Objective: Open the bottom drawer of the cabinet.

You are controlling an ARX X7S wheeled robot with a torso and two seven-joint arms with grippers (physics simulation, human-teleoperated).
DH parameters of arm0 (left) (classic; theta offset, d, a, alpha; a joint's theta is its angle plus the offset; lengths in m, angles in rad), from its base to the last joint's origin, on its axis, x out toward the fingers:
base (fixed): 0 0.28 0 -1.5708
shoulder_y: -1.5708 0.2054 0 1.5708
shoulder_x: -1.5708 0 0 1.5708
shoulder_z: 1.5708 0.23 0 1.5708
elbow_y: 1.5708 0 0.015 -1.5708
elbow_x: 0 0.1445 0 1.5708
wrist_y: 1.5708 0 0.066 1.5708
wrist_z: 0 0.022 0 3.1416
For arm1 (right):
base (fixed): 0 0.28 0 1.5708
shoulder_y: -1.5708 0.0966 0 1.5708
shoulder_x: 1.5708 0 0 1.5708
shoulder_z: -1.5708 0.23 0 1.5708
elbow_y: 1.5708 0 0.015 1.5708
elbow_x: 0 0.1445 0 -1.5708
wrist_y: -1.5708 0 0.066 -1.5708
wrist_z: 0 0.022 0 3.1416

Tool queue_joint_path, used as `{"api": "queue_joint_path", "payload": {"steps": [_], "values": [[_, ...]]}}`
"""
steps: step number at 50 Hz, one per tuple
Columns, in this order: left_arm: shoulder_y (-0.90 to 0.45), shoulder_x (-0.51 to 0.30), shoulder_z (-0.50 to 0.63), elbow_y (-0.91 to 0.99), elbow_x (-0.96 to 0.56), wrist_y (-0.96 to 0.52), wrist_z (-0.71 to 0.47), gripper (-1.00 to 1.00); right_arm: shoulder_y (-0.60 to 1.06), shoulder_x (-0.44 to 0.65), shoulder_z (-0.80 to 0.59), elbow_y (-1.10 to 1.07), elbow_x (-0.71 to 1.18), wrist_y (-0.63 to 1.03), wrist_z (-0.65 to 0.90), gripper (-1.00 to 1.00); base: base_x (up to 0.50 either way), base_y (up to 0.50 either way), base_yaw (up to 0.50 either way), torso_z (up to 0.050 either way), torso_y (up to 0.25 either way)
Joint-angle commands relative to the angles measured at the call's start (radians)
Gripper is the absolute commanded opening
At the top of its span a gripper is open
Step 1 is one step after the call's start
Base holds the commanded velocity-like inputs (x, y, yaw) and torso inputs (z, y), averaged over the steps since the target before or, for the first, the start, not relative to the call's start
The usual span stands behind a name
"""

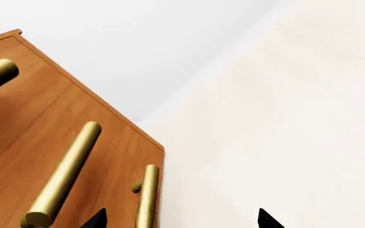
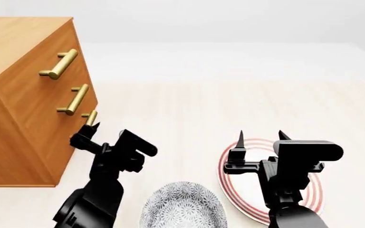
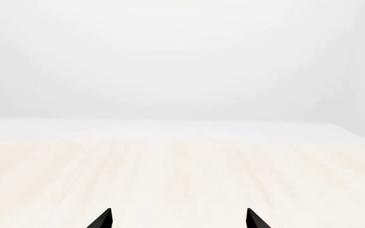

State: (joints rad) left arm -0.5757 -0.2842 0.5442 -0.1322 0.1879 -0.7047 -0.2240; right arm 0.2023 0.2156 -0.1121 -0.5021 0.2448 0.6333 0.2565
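The cabinet [image 2: 24, 118] stands at the left, orange-brown wood with three brass bar handles. The bottom drawer [image 2: 63, 159] looks shut, its front flush with the two above. Its handle [image 2: 91, 118] is the lowest of the three. My left gripper [image 2: 89, 133] is right at that handle's near end. In the left wrist view the left gripper [image 1: 182, 221] is open, and the bottom handle [image 1: 148, 197] lies between the tips, close to one fingertip [image 1: 97, 219]. My right gripper [image 2: 258, 137] hangs open and empty over the plate; the right gripper [image 3: 177, 219] faces bare floor and wall.
A patterned grey bowl [image 2: 182, 206] sits on the floor between my arms. A white plate with red rings [image 2: 312, 202] lies under the right arm. Pale floor stretches ahead to a white wall.
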Motion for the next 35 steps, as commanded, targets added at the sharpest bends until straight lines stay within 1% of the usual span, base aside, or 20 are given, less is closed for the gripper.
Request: {"api": "queue_joint_path", "payload": {"steps": [1,12,16,25,29,31,35], "values": [[-0.047,0.01,0.019,-0.163,0.015,0.039,-0.026,1.0,-0.003,0.002,-0.004,0.009,0.004,-0.011,0.004,1.0,0.0,0.0,0.0,0.0,0.0],[-0.065,0.016,0.016,-0.225,0.01,0.063,-0.039,1.0,-0.005,0.005,-0.007,0.015,0.008,-0.017,0.009,1.0,0.0,0.0,0.0,0.0,0.001],[-0.08,0.022,0.015,-0.274,0.009,0.083,-0.048,1.0,-0.005,0.007,-0.008,0.012,0.011,-0.016,0.01,1.0,0.0,0.0,0.0,0.0,0.0],[-0.14,0.046,0.015,-0.445,0.004,0.152,-0.072,1.0,-0.004,0.011,-0.009,0.009,0.016,-0.014,0.014,1.0,0.0,0.0,0.0,0.0,0.0],[-0.156,0.053,0.015,-0.492,0.002,0.169,-0.077,1.0,-0.003,0.012,-0.01,0.014,0.018,-0.015,0.015,1.0,0.0,0.0,0.0,0.0,0.0],[-0.186,0.065,0.015,-0.578,0.0,0.203,-0.09,1.0,-0.003,0.013,-0.012,0.01,0.02,-0.015,0.016,1.0,0.0,0.0,0.0,0.0,0.0],[-0.211,0.075,0.016,-0.647,0.0,0.231,-0.1,1.0,-0.005,0.014,-0.011,0.009,0.022,-0.016,0.018,1.0,0.0,0.0,0.0,0.0,0.0]]}}
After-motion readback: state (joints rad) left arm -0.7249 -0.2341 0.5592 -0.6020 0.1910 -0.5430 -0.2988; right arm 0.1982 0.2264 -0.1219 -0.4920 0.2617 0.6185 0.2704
